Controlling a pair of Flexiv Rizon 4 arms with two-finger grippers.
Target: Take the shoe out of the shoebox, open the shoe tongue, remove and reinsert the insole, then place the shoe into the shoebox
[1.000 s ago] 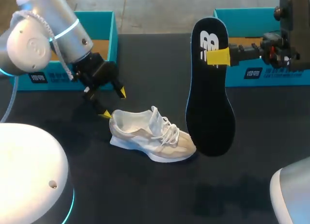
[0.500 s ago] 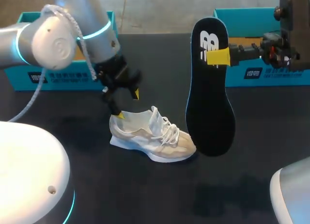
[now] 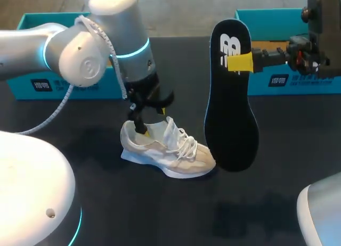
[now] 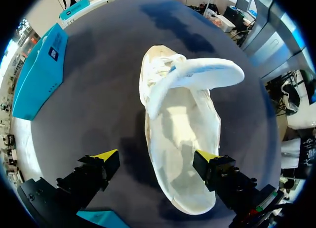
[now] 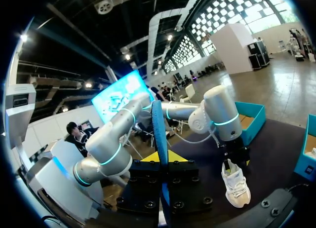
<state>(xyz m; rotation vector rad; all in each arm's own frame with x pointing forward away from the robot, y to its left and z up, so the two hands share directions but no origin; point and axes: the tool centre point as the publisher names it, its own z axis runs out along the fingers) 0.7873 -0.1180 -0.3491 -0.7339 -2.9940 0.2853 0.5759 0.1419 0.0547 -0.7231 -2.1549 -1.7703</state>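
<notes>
From the head view, my left claw (image 3: 143,121) hung over the heel of the shoe (image 3: 176,150), its 2 fingers spread and pointing down. 1 yellow tip sat at the heel opening; I could not tell if it touched. The shoe lay on its sole on the dark table (image 3: 160,214), toe toward my right side. My right claw (image 3: 241,61) was clamped on the insole (image 3: 230,102) and held it up in the air, hanging long-ways, with its lower end just beside the shoe's toe. The left box (image 3: 32,81) and the right box (image 3: 298,81) stood at the table's far edge, well apart from the shoe.

From the left wrist view, my left claw (image 4: 157,156) stood wide open with nothing gripped. The shoe (image 4: 182,134) ran ahead from between the fingers, heel nearest. 1 tip was over the bare table (image 4: 98,90) beside the shoe, the other at the shoe's right edge. The tongue (image 4: 197,75) was lifted and curled across the opening. The left box (image 4: 42,70) lay off to the side.

From the right wrist view, my right claw (image 5: 162,161) pinched the insole (image 5: 159,139) from 2 sides, and I saw it edge-on, rising ahead of the fingers. Beyond it, my left arm (image 5: 217,114) reached down to the shoe (image 5: 235,184).
</notes>
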